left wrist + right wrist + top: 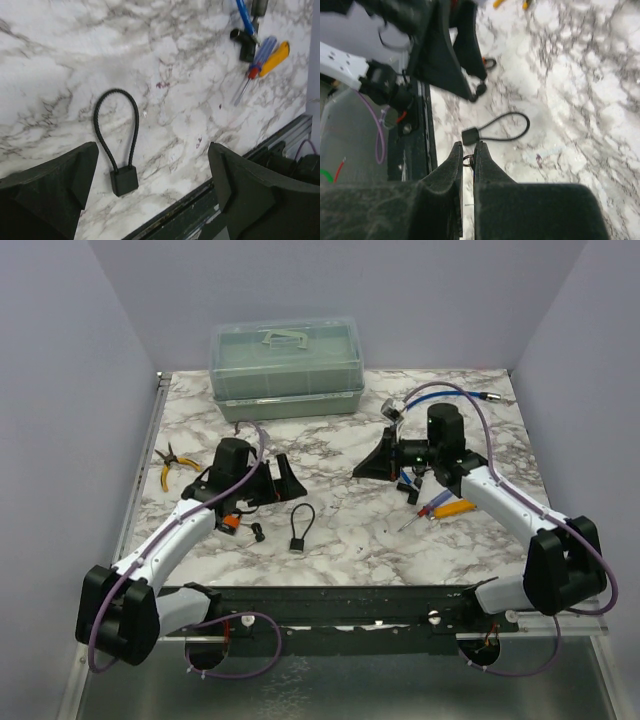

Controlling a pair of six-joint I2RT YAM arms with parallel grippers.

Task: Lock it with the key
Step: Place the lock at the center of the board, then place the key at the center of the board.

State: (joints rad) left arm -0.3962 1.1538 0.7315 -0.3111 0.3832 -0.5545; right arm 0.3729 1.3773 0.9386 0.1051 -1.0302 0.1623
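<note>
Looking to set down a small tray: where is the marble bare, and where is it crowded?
Barest: the front-centre marble between the padlock and the screwdrivers, and the strip behind the left end effector and right end effector, before the plastic box. Crowded: the left, with pliers and small parts; the right, around the screwdrivers.

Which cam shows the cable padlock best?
Left wrist: padlock lies whole, large and unobstructed, loop and body both clear. Top external: padlock small and distant. Right wrist: padlock whole too, but smaller.
</note>
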